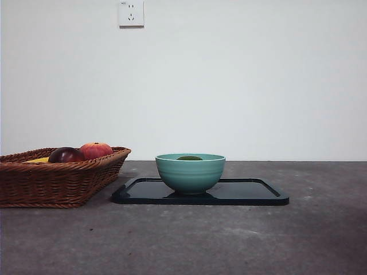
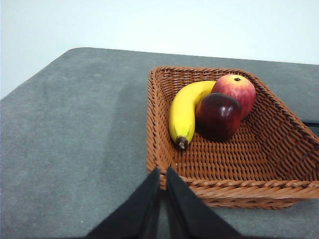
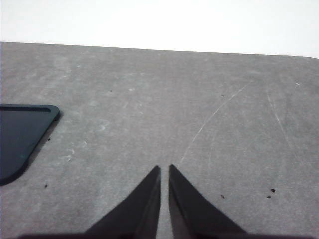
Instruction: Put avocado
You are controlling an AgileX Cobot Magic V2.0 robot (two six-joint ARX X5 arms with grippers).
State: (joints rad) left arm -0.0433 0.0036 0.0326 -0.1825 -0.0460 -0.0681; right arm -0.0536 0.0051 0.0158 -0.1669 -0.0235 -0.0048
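Observation:
The avocado (image 1: 190,158) lies inside the teal bowl (image 1: 190,174); only its dark olive top shows above the rim in the front view. The bowl stands on a black tray (image 1: 252,193). My left gripper (image 2: 162,172) is shut and empty, above the table beside the near edge of the wicker basket (image 2: 239,184). My right gripper (image 3: 164,168) is shut and empty over bare grey table, apart from the tray's corner (image 3: 20,134). Neither arm shows in the front view.
The wicker basket (image 1: 57,183) stands left of the tray and holds a banana (image 2: 185,112), a red-orange round fruit (image 2: 235,88) and a dark maroon round fruit (image 2: 218,115). A wall socket (image 1: 131,14) is on the white wall behind.

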